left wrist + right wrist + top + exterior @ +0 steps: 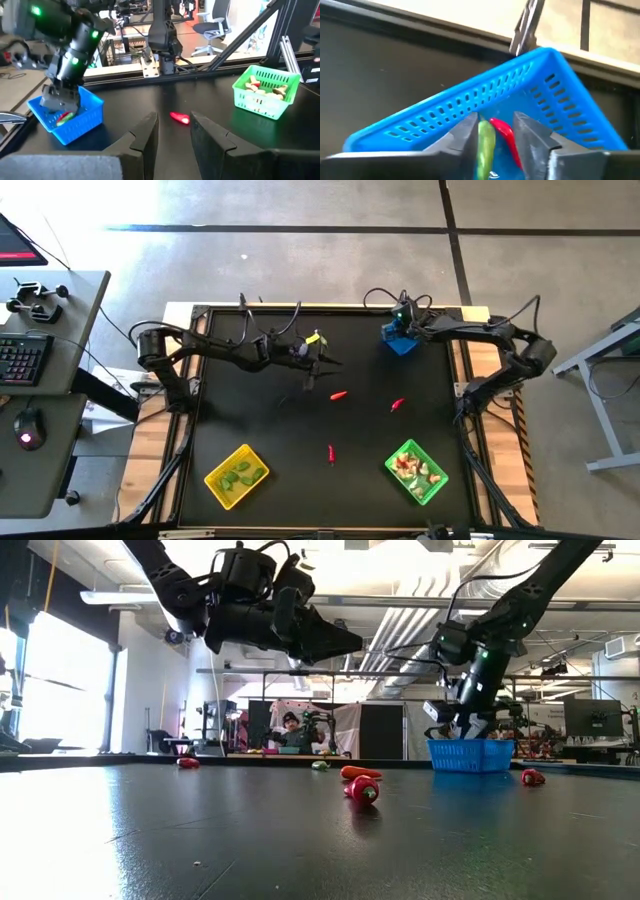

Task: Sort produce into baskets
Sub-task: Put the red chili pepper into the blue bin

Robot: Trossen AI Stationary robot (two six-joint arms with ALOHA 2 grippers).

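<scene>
Sorting is looking mostly done: pods are sitting in the yellow basket (237,476), bulbs in the green basket (416,471). Right gripper (493,131) is hovering parted over the blue basket (399,340), a chili (503,131) between its fingers. Left gripper (173,131) is waiting open above the table.

Black table (250,420) — three baskets (237,476), perhaps five loose pieces of produce.

Daylight glares from the window (60,680) in the low view, sheening the dark worktop (200,840); near foreground blurs, wrist views slightly soft.
</scene>
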